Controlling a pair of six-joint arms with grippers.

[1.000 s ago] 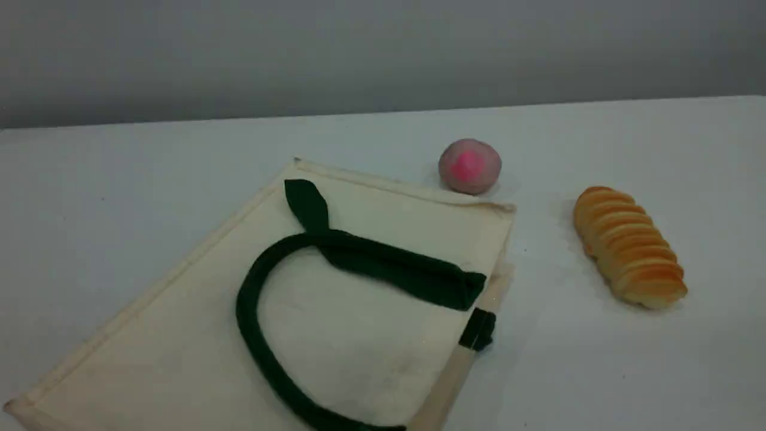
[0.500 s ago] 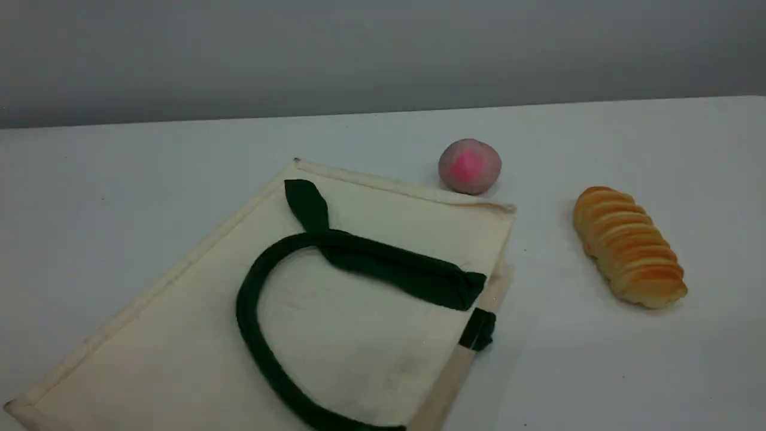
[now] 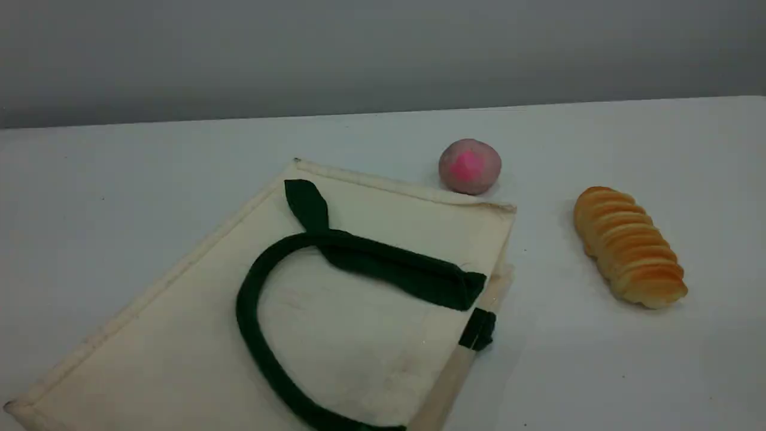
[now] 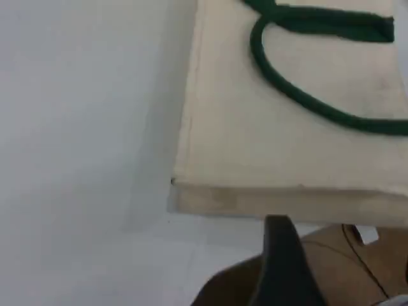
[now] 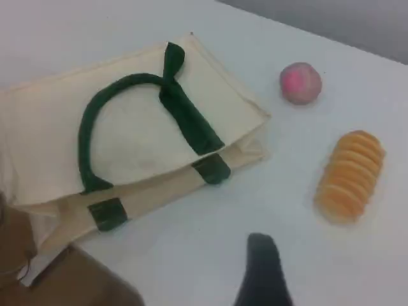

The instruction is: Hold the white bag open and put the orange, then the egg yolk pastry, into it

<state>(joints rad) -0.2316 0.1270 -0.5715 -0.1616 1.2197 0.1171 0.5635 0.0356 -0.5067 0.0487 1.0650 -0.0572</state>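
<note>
The white bag (image 3: 179, 335) lies flat on the table with its mouth closed and its rim toward the right. Its dark green handle (image 3: 383, 266) is folded across the top face. The left wrist view looks down on the bag (image 4: 255, 140) near one edge, with my left gripper (image 4: 284, 255) just short of that edge, open and holding nothing. My right gripper (image 5: 262, 268) hangs above bare table near the bag's rim (image 5: 210, 169), also open with nothing in it. The orange and the egg yolk pastry are in view.
The orange, a greyish-pink ball (image 3: 470, 166) with a magenta spot, sits just past the bag's far corner. The egg yolk pastry, long, ridged and golden, lies to the right. A tan-brown shape (image 4: 344, 268) sits close to the grippers; I cannot tell what it is.
</note>
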